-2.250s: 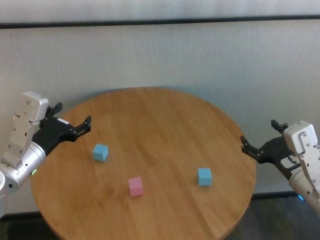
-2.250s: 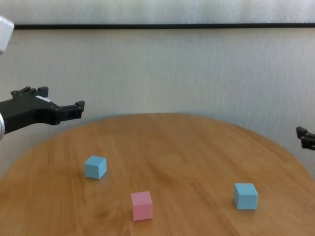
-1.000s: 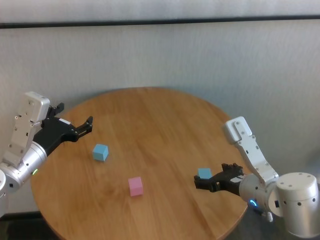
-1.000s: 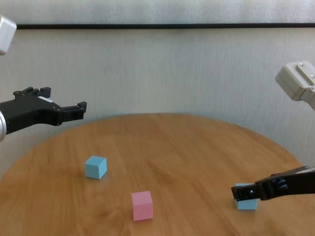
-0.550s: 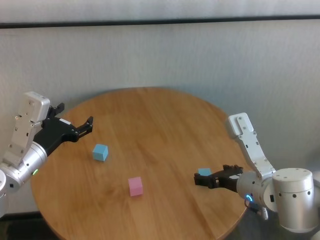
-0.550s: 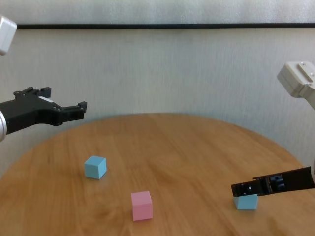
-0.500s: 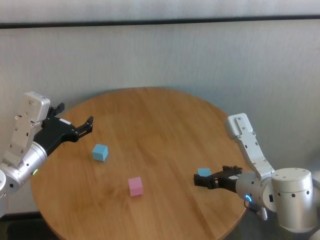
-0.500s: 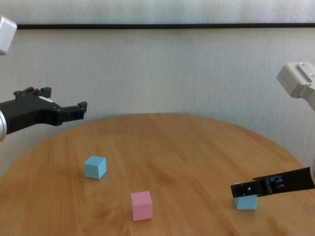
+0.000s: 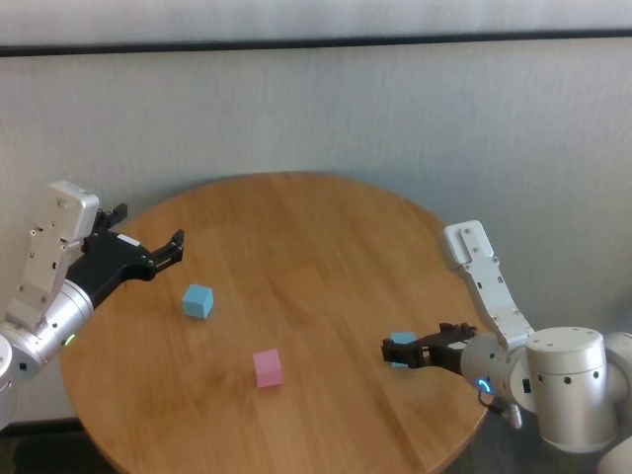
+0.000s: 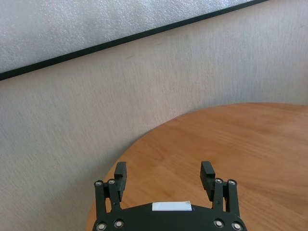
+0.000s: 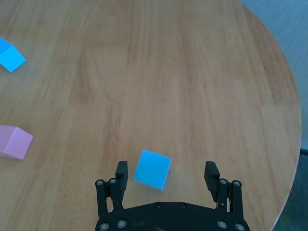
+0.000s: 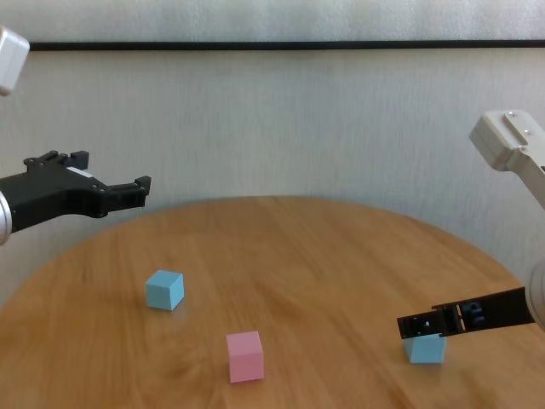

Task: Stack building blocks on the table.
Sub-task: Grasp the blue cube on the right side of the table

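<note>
Hovering at the left edge of the table (image 9: 316,227), left gripper (image 9: 170,248) was spread. Blue cube (image 9: 197,300) left of centre, pink cube (image 9: 267,367) lower centre. Lower right, right gripper (image 11: 166,174) straddled second blue cube (image 11: 152,169), fingers apart.

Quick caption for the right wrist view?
Open right gripper straddling a small light blue cube on the round brown wooden table.

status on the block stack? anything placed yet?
Nothing stacked: the pink block and both blue blocks sit apart on the table. In hand: the right gripper, fingers open, is over the right blue block, not yet closed on it. The left gripper hovers open by the table's left edge, away from the left blue block. Left: grasping and all stacking.
</note>
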